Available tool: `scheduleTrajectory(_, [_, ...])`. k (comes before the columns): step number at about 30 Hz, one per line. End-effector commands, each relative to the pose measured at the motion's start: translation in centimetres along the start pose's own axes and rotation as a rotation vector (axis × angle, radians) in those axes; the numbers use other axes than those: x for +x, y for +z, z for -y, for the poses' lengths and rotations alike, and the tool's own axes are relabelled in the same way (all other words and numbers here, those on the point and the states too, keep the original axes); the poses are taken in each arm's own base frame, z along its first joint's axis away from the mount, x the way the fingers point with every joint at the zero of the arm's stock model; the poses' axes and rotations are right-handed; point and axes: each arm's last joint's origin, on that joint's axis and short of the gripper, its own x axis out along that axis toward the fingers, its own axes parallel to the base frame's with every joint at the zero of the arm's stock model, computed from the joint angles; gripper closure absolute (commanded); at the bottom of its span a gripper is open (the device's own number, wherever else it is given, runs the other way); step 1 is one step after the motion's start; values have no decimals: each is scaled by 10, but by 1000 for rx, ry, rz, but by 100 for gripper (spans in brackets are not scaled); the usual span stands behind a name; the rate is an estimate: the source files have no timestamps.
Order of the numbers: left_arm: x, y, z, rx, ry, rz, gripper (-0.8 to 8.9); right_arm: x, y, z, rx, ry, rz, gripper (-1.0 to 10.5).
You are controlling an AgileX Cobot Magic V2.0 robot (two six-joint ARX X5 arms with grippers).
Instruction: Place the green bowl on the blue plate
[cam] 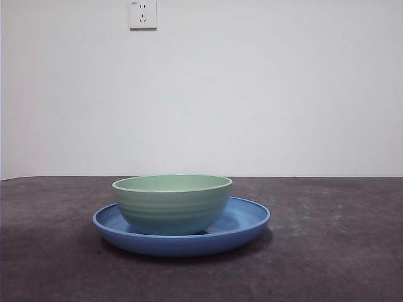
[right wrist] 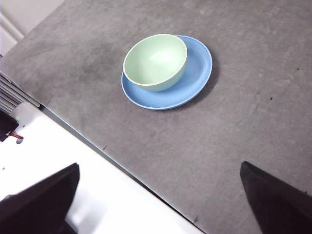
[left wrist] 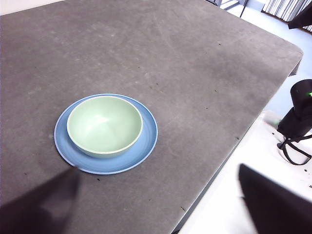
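The green bowl (cam: 172, 202) stands upright inside the blue plate (cam: 242, 220), resting a little off the plate's centre. Both wrist views look down on the pair from a distance: the green bowl (left wrist: 105, 125) on the blue plate (left wrist: 146, 141), and the green bowl (right wrist: 155, 61) on the blue plate (right wrist: 195, 73). My left gripper (left wrist: 156, 214) is open, high above the table's edge and well away from the dishes, holding nothing. My right gripper (right wrist: 158, 209) is likewise open and empty, far back from them. Neither arm shows in the front view.
The dark grey table (cam: 327, 251) runs back to a white wall with a socket (cam: 143, 14). A white surface (right wrist: 73, 161) borders the table's edge. A black device with a strap (left wrist: 298, 119) sits off the table.
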Motion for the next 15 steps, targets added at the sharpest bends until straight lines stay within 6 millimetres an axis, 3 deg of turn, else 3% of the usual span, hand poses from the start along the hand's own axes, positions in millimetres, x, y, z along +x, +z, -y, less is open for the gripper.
scheduleTrajectory(1, [-1,2,1,1,-5,5,790,-3,2,-2,-16,10,9,805])
scheduleTrajectory(2, [-1,2,1,1,-5,6,790,-3,2,-2,-16,10,9,967])
scheduleTrajectory(3, [-1,2,1,1,-5,6,789,-3,2,-2,-17,9,10,922])
scheduleTrajectory(15, [-1,2,1,1,-5,7,788,-3,3,-2,-21,8,22,920])
